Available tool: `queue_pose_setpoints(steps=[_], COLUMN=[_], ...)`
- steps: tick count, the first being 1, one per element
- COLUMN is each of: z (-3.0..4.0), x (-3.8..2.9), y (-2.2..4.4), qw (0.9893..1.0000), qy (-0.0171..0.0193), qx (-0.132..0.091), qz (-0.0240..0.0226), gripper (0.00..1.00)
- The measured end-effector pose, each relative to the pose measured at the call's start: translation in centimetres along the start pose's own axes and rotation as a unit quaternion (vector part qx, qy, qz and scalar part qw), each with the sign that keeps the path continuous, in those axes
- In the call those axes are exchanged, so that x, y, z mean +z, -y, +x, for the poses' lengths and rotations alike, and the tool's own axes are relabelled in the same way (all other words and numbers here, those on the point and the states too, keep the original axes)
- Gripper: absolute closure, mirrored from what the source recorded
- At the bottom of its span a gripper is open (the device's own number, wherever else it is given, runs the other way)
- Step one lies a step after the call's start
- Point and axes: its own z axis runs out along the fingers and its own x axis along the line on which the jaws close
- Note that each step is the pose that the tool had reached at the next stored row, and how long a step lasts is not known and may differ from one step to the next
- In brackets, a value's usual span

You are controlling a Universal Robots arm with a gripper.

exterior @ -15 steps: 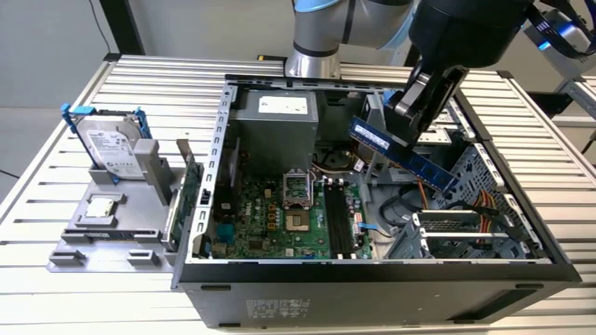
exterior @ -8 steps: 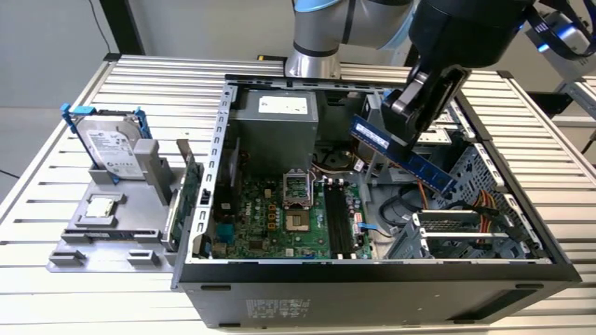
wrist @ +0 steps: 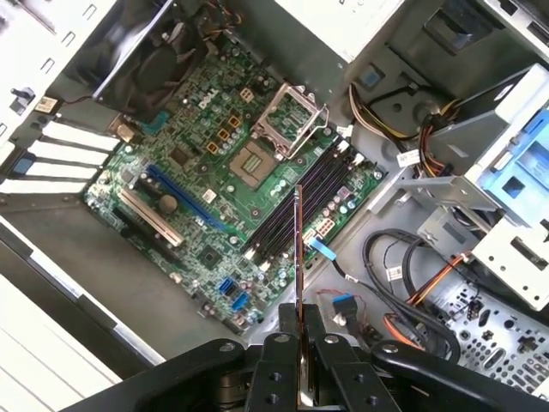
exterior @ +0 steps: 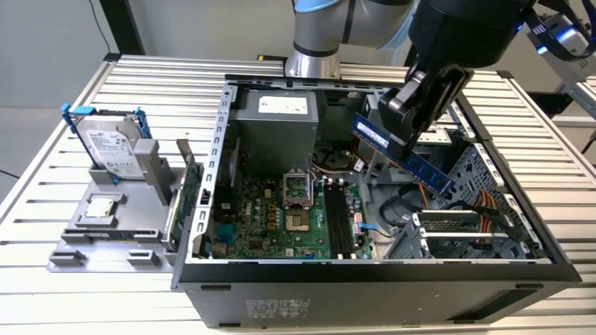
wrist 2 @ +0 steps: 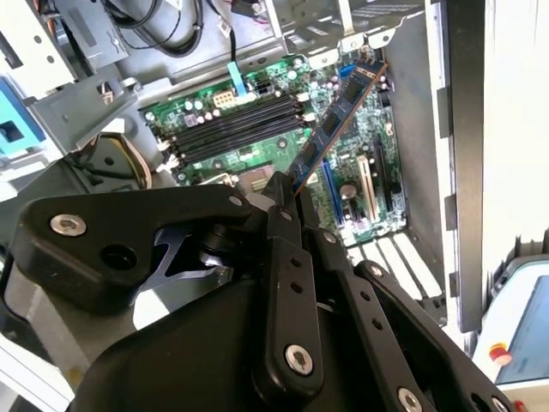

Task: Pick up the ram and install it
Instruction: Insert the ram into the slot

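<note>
One ram in the claw

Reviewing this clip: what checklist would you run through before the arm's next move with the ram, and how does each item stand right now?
1. Grip: the gripper is shut on the ram: ok.
2. Clearance: the ram hangs in the air above the motherboard, touching nothing else: ok.
3. Memory slots empty in both wrist views: ok.
4. Ram level with the slots: not ok, it slants in the exterior view.
5. Slot latches open: cannot tell.
6. Ram seated in a slot: not ok.
</note>
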Motion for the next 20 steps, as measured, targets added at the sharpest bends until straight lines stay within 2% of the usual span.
queue_pose_setpoints(steps=[11, 15, 20], z=[0.0, 0.0, 0.0], x=[0.0, 0.0, 0.0], y=[0.0, 0.0, 0.0], qw=[0.9992, 0.9984, 0.9968], qy=[0.0002, 0.0003, 0.0004], qx=[0.039, 0.056, 0.079], qz=[-0.0018, -0.0026, -0.0037], gripper=[1.0, 1.0, 1.0])
